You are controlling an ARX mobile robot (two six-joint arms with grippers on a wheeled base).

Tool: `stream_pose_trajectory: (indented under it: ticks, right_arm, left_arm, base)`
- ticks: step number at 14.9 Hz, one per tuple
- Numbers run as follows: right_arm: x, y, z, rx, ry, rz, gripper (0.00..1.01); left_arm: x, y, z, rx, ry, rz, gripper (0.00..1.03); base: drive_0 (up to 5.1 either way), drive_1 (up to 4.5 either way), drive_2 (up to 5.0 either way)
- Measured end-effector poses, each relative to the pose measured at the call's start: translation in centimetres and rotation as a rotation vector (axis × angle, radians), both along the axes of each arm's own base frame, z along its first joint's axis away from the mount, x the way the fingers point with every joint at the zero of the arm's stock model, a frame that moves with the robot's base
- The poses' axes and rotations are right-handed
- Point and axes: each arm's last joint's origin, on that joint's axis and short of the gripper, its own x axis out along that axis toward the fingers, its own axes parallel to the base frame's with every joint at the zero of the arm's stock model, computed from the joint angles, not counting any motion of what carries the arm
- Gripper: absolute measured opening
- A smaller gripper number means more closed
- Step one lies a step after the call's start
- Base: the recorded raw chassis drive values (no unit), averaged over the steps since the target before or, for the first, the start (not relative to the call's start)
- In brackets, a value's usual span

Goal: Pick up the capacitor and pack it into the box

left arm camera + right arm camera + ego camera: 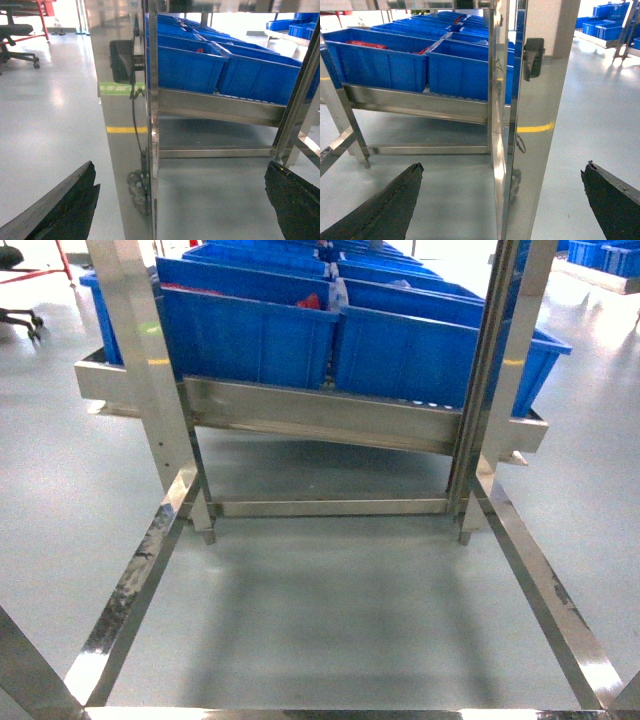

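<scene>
No capacitor shows in any view. My left gripper (180,172) is open, its two dark fingers (65,210) spread wide at the bottom corners of the left wrist view, nothing between them. It faces a polished steel upright (127,125) of the rack. My right gripper (505,167) is also open and holds nothing. Its fingers (380,210) straddle the view of another steel upright (530,125). Neither gripper appears in the head view.
Large blue plastic bins (250,335) sit in rows on a slanted steel shelf (320,415); something red (310,302) lies in one. Steel uprights (150,370) and floor-level frame rails (130,590) enclose grey floor (330,610). An office chair (17,42) stands far left.
</scene>
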Motion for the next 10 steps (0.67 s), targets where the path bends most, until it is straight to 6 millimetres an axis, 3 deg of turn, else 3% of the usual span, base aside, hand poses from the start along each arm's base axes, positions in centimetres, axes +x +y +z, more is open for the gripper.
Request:
stream_pose_trajectory:
  ticks: [10]
  right_arm:
    - [0.00,0.00,0.00,0.000,0.000,0.000,0.98]
  left_arm:
    - [0.00,0.00,0.00,0.000,0.000,0.000,0.98]
  base:
    - [0.0,0.00,0.0]
